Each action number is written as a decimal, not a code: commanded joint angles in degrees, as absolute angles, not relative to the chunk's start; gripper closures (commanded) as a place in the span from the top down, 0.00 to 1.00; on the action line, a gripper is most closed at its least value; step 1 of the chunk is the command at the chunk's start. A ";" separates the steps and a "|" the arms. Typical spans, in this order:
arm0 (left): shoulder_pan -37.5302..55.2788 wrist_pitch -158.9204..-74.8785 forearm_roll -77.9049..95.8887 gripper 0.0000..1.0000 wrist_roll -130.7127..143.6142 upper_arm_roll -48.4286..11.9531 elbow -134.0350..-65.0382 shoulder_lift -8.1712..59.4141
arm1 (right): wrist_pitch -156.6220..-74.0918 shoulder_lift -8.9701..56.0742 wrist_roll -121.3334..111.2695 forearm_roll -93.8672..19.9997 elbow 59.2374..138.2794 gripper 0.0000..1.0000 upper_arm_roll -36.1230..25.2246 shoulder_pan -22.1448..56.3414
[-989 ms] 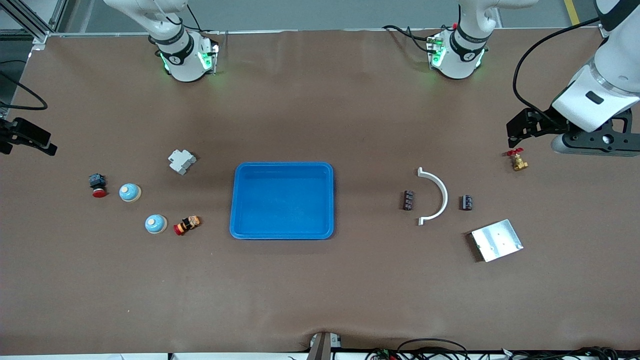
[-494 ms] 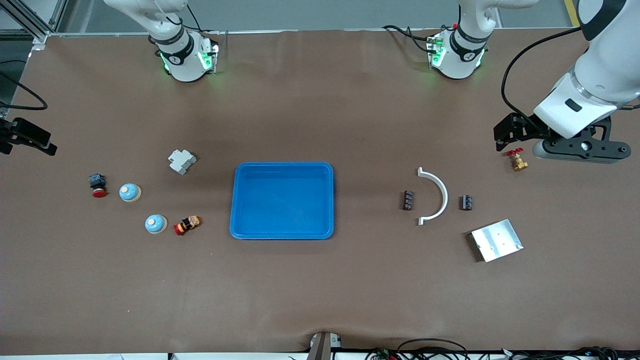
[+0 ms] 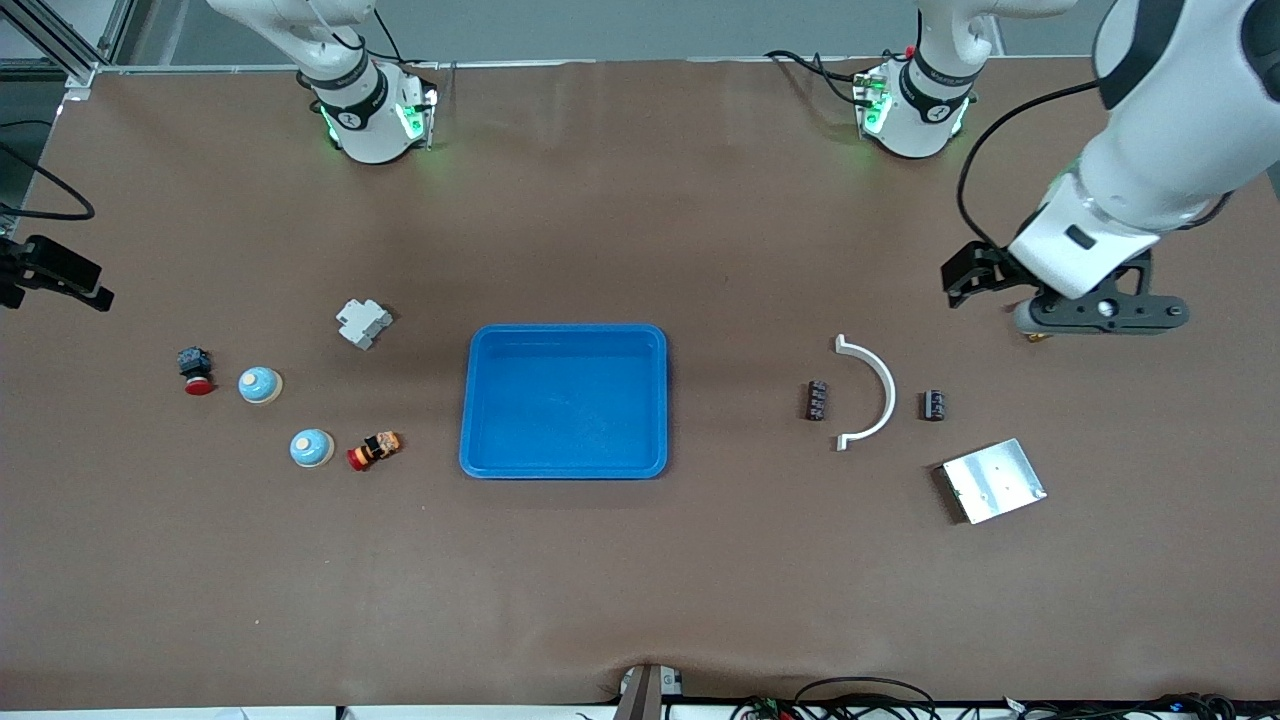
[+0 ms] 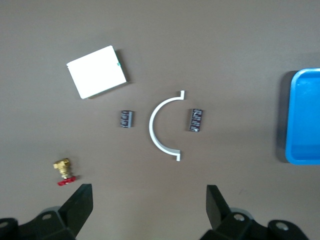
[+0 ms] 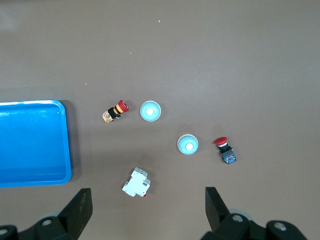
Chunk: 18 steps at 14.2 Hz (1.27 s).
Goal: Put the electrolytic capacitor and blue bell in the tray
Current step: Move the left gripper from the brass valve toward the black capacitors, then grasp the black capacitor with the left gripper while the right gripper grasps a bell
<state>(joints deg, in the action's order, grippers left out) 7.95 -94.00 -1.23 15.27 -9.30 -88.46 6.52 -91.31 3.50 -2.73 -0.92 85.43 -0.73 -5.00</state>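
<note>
1. The brass valve is almost wholly hidden under the left arm's hand in the front view. The left wrist view shows it whole, with a red handle.
2. A black part at the right arm's end of the table is cut off by the front view's edge; it is the right gripper.
3. Printing on the inner capacitor and the outer capacitor is too small to read. Both are dark cylinders lying on either side of a white curved bracket, apart from it.
4. The left arm slants down over its own end of the table. The left gripper hangs above bare table beside the valve, fingers spread wide, holding nothing.
5. The right arm leaves the front view at the left edge. The right gripper is high over its end of the table, fingers equally wide, empty.
6. The tray sits mid-table with nothing in it.
7. The first blue bell and second blue bell stand toward the right arm's end, the second nearer the front camera, just beside a red-capped button.
8. A silver plate lies nearer the camera than the outer capacitor.
</note>
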 commanded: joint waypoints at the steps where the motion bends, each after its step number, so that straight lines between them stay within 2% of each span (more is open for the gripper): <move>1: 7.73 -95.18 0.78 1.00 17.49 -11.07 -88.42 7.73 | -90.70 3.52 -2.37 -0.26 84.90 1.00 -0.62 -5.27; 6: 8.17 -99.22 3.52 1.00 22.22 -13.61 -88.50 11.06 | -90.70 3.60 -2.37 -0.26 84.99 1.00 -0.62 -5.27; 10: 12.47 -102.64 -0.95 1.00 26.71 -14.15 -89.90 15.72 | -90.70 4.04 -3.16 -0.26 85.08 1.00 -0.79 -6.15; 16: 14.15 -112.22 -6.59 1.00 29.00 -14.15 -99.22 16.69 | -92.02 10.27 -3.08 -1.14 85.08 1.00 -0.70 -7.91; 18: 14.06 -114.95 -7.99 1.00 29.09 -14.15 -101.15 17.75 | -96.57 15.00 -3.08 -1.23 85.25 1.00 -0.53 -7.47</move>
<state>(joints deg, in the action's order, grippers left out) 14.00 -112.20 -5.76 27.75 -13.95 -98.74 17.80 -93.89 10.55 -2.80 -1.03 86.14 -1.18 -7.35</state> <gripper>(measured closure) 0.000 0.000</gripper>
